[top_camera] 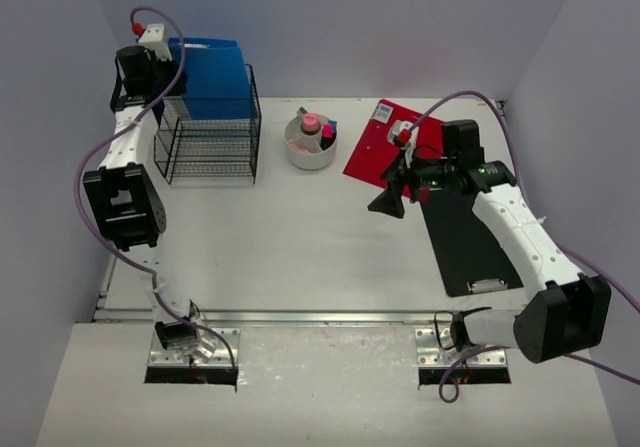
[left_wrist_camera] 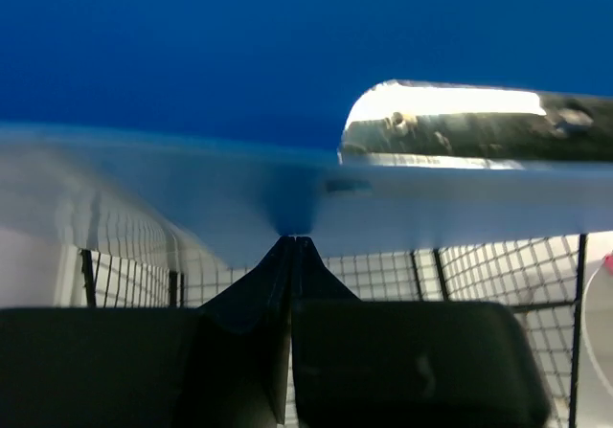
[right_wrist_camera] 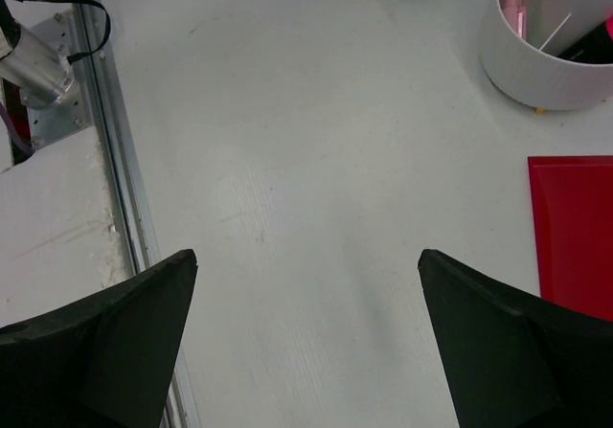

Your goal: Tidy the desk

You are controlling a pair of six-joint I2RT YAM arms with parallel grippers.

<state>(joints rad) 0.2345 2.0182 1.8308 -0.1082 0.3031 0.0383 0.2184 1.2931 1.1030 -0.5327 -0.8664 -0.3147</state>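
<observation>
Blue folder (top_camera: 213, 77) at wire rack (top_camera: 208, 142), left pincer (left_wrist_camera: 292, 241) shut against it; right pincer (right_wrist_camera: 306, 256) apart, red clipboard (right_wrist_camera: 575, 227) beside.

The desk (top_camera: 300, 237), a large flat off-white rectangular tabletop, is seen from above, lying level and enclosed on three sides by pale lavender walls (top_camera: 400, 27). A silver metal rail (top_camera: 300, 316) is run along its front edge. Faint scuffs are shown on its surface in the right wrist view.
</observation>
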